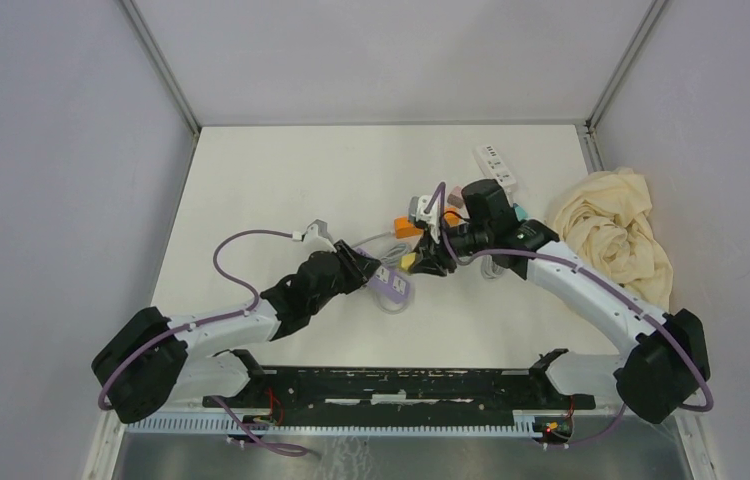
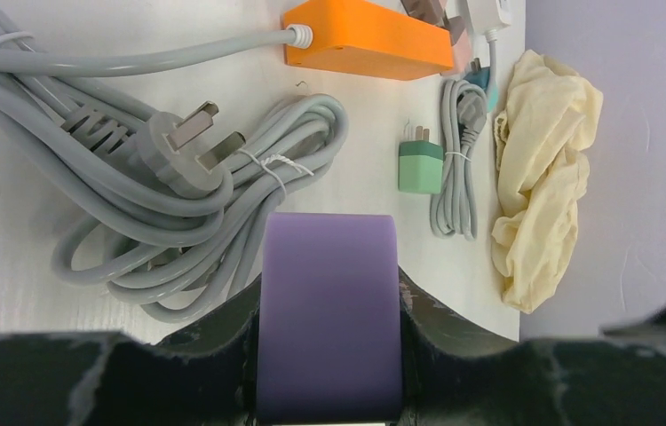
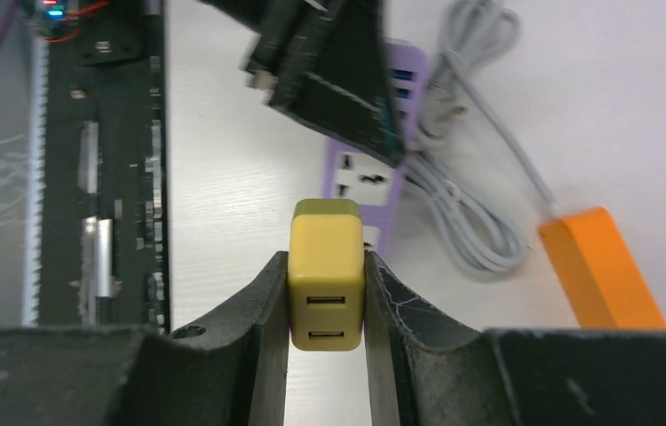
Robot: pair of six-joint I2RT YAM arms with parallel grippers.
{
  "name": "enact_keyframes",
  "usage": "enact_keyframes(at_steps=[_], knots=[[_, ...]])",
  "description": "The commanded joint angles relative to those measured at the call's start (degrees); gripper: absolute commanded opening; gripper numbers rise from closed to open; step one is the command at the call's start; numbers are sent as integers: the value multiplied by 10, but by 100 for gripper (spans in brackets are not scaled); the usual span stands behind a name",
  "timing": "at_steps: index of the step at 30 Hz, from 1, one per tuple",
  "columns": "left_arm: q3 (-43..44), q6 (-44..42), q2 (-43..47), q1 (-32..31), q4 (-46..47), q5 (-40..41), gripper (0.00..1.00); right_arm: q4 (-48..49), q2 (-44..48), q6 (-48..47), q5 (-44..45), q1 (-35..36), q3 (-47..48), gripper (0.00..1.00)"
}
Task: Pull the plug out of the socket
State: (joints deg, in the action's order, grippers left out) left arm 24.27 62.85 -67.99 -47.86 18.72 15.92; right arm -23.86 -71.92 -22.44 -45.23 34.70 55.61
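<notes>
The socket is a purple power strip (image 1: 392, 285) held up above the white table, and my left gripper (image 1: 366, 270) is shut on it. In the left wrist view the purple strip (image 2: 329, 266) fills the gap between the fingers of the left gripper (image 2: 329, 302). The plug is a yellow USB charger block (image 3: 327, 253), and my right gripper (image 3: 327, 266) is shut on its sides. It is off the purple strip (image 3: 358, 173). From above, the yellow plug (image 1: 408, 261) shows at the right gripper (image 1: 423, 258) tips. Its prongs are hidden.
A coiled grey cable with its plug (image 2: 134, 177) lies left of the strip. An orange power strip (image 2: 365, 40), a green adapter (image 2: 421, 166) and a small grey cord lie beyond. A cream cloth (image 1: 616, 235) and a white power strip (image 1: 494, 165) sit at the right rear.
</notes>
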Motion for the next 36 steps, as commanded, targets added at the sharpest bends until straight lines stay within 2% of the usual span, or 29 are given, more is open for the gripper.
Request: enact_keyframes(at_steps=[1,5,13,19,23,25,28,32,36], knots=[[2,-30,9,2,-7,17,3,11,-16,8,139,-56,35,0],[-13,-54,23,2,28,2,3,-24,-78,13,165,-114,59,0],[-50,-89,53,4,102,-50,3,-19,-194,125,188,-179,92,6],[-85,-91,60,6,167,-79,3,-7,-226,165,135,-212,90,30],[-80,-95,49,6,180,-97,3,-5,-245,176,137,-218,94,53],[-79,-99,44,7,190,-110,3,0,-238,175,150,-223,92,62],[-89,-99,40,7,220,-124,3,11,-203,156,182,-226,81,69],[-102,-101,36,7,253,-136,3,14,-129,113,169,-230,68,70],[-101,-95,33,11,255,-131,3,-12,-62,46,76,-243,60,70]])
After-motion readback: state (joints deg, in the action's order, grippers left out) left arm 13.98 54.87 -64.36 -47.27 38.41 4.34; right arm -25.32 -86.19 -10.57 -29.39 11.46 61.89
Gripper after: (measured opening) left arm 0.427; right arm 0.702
